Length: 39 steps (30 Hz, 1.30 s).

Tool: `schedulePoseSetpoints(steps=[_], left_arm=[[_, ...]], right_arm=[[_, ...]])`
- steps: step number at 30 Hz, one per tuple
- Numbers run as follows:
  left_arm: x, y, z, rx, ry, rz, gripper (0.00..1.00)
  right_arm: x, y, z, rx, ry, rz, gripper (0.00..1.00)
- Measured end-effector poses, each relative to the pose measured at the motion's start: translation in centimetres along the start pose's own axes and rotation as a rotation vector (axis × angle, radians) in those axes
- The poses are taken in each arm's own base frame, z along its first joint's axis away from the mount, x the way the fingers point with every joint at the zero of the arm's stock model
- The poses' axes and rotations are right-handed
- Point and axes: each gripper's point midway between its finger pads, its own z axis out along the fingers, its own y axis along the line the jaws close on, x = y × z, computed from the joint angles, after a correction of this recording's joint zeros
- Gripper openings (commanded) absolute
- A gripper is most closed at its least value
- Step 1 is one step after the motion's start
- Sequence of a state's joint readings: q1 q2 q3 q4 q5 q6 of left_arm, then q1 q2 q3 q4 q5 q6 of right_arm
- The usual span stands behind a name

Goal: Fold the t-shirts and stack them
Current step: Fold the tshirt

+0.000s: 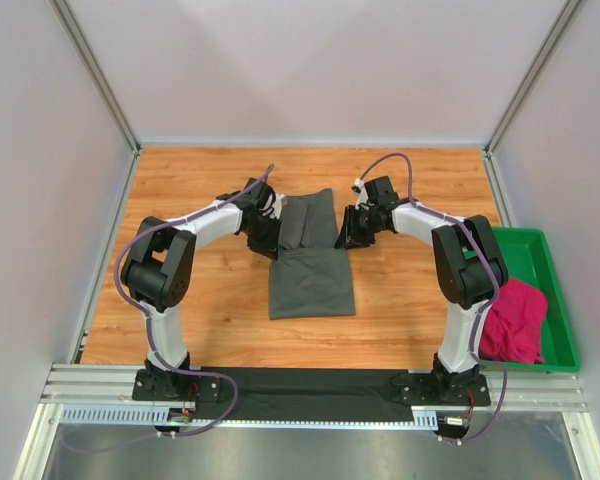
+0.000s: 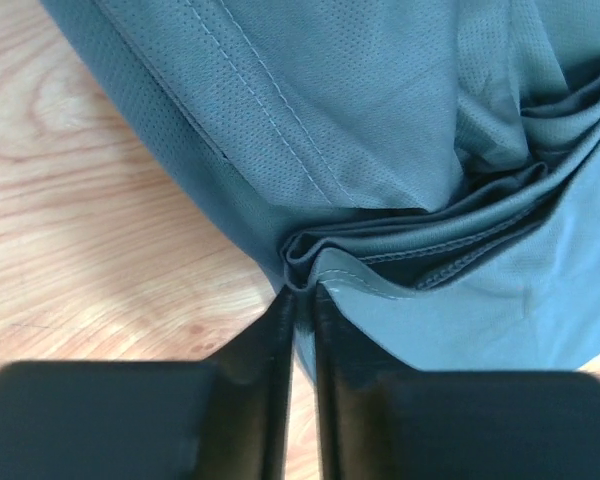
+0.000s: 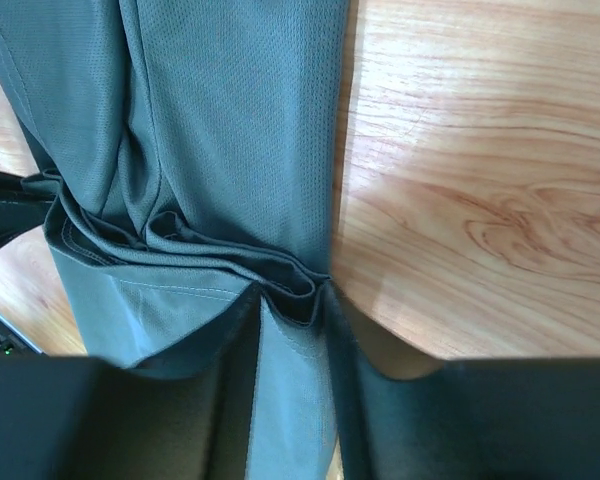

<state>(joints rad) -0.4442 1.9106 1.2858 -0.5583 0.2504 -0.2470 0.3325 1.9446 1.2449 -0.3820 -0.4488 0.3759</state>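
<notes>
The dark grey t-shirt lies partly folded in the middle of the wooden table, its far part resting beyond both grippers. My left gripper is shut on the shirt's left edge; in the left wrist view its jaws pinch bunched layers of grey cloth. My right gripper is shut on the shirt's right edge; in the right wrist view it pinches gathered folds of the cloth. The magenta-pink t-shirt lies crumpled in the green tray at the right.
The green plastic tray stands off the table's right edge beside the right arm. White walls and aluminium posts enclose the wooden table on three sides. A black strip runs between the arm bases.
</notes>
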Motion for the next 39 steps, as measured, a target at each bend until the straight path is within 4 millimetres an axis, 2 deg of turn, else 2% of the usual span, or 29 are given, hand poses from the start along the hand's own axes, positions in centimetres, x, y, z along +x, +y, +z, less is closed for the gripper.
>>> schedulePoseSetpoints(steps=[1, 2, 4, 8, 15, 17, 20, 22, 25, 26, 27, 29, 32, 35, 39], left_arm=[[0.0, -0.2, 0.0, 0.008, 0.000, -0.003, 0.04], [0.0, -0.2, 0.0, 0.010, 0.000, -0.007, 0.00], [0.0, -0.1, 0.0, 0.004, 0.000, -0.014, 0.00], [-0.1, 0.0, -0.8, -0.015, -0.016, -0.019, 0.00], [-0.9, -0.1, -4.0, -0.051, -0.100, -0.029, 0.00], [-1.0, 0.0, -4.1, -0.061, -0.105, -0.031, 0.00], [-0.6, 0.6, -3.2, -0.080, -0.082, -0.038, 0.00], [0.0, 1.0, -2.4, -0.092, -0.055, -0.045, 0.00], [0.7, 1.8, -1.6, -0.126, -0.021, -0.060, 0.16], [0.9, 2.1, -1.5, -0.143, -0.015, -0.068, 0.30], [1.1, 2.4, -1.6, -0.160, -0.008, -0.075, 0.38], [1.4, 3.0, -1.8, -0.199, 0.000, -0.091, 0.43], [1.9, 3.6, -2.6, -0.245, 0.006, -0.113, 0.52], [1.7, 3.3, -4.5, -0.254, -0.028, -0.125, 0.54], [-0.2, 1.8, -7.6, -0.203, -0.143, -0.116, 0.50]], right_arm=[[0.0, 0.0, 0.0, -0.002, 0.002, 0.001, 0.15], [0.1, 0.0, 0.0, -0.002, 0.003, -0.001, 0.08], [0.1, 0.0, 0.0, -0.001, 0.005, 0.001, 0.00], [0.0, 0.3, -0.5, 0.002, 0.008, 0.005, 0.00], [-1.0, 1.6, -2.1, -0.013, -0.025, -0.013, 0.00], [-1.1, 1.6, -2.1, -0.016, -0.027, -0.014, 0.01], [-1.3, 1.6, -1.5, -0.022, -0.016, -0.010, 0.03], [-1.6, 1.5, -0.9, -0.026, -0.007, -0.008, 0.09], [-1.7, 0.9, 0.5, -0.020, 0.016, 0.000, 0.17], [-1.7, 0.6, 0.9, -0.014, 0.028, 0.002, 0.20], [-1.7, 0.4, 1.2, -0.005, 0.037, 0.002, 0.27], [-2.1, -0.2, 1.4, 0.031, 0.046, -0.007, 0.31], [-3.1, -0.6, 0.7, 0.089, 0.033, -0.037, 0.35], [-4.4, -0.5, -0.2, 0.126, 0.007, -0.073, 0.38], [-5.7, 0.5, -1.1, 0.135, -0.024, -0.107, 0.38]])
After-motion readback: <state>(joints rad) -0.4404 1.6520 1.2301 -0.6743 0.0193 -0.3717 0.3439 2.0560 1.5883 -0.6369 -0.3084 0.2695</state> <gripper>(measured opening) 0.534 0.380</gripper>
